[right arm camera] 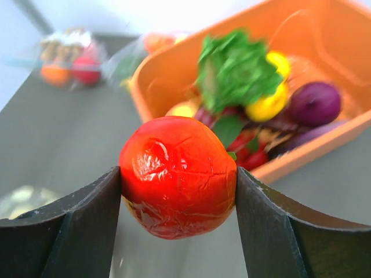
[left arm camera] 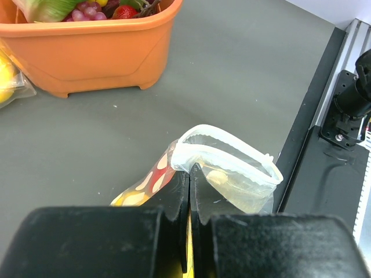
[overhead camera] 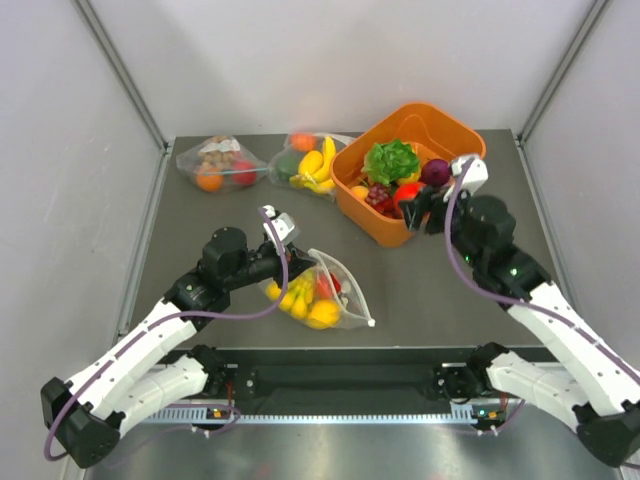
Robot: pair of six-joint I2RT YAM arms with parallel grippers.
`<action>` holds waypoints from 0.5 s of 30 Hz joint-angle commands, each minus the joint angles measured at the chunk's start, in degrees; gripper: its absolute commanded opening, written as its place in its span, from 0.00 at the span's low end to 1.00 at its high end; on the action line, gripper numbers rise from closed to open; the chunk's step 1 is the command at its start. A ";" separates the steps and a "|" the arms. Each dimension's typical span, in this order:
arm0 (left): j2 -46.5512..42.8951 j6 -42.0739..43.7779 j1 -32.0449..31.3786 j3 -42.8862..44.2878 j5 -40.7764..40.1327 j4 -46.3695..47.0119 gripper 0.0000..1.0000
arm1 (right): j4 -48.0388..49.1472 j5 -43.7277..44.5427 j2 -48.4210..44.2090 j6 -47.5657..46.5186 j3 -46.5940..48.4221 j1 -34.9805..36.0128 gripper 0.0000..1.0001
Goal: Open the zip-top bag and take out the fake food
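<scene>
The polka-dot zip-top bag lies on the dark table near the front, its mouth open, with a yellow banana bunch and a lemon inside. My left gripper is shut on the bag's upper rim; in the left wrist view the jaws pinch the plastic below the open rim. My right gripper is shut on a red round fruit and holds it above the near rim of the orange basket.
The orange basket holds green lettuce, purple grapes, a dark purple piece and other toys. Two plain clear bags of toy food lie at the back. The table's front edge rail is close to the dotted bag.
</scene>
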 commanded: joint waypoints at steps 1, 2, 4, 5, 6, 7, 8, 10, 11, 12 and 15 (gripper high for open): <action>-0.81 0.31 -0.19 2.12 -0.26 0.36 0.00 | 2.27 -10.68 6.01 -1.79 5.35 -6.93 0.26; -0.90 0.31 -0.19 2.04 -0.26 0.36 0.00 | 2.45 -11.74 8.72 -1.79 6.67 -9.12 0.26; -0.90 0.22 -0.19 2.03 -0.18 0.36 0.00 | 2.62 -12.01 11.64 -1.70 7.73 -10.98 0.26; -0.99 0.22 -0.19 2.03 -0.09 0.44 0.00 | 2.80 -13.31 14.35 -1.53 8.60 -13.08 0.27; -0.90 0.22 -0.19 2.03 -0.09 0.36 0.00 | 3.32 -14.02 15.59 -1.44 8.96 -13.97 0.27; -0.81 0.13 -0.19 2.12 0.00 0.44 0.00 | 4.81 -14.55 16.74 -1.35 9.14 -14.76 0.27; -0.81 0.22 -0.19 2.12 0.00 0.45 0.00 | 5.17 -14.65 19.10 -1.09 9.75 -15.90 0.27; -0.90 0.22 -0.19 2.04 0.09 0.45 0.00 | 5.35 -14.38 21.75 -0.91 10.72 -16.87 0.28; -0.73 0.22 -0.19 2.03 0.09 0.45 0.00 | 5.87 -14.56 23.93 -0.74 11.59 -17.66 0.29; -0.73 0.22 -0.19 2.03 0.09 0.36 0.00 | 5.88 -15.08 24.91 -0.65 11.95 -18.02 0.37; -0.81 0.22 -0.19 2.03 -0.09 0.36 0.00 | 7.45 -16.84 27.56 -0.73 12.30 -18.55 0.61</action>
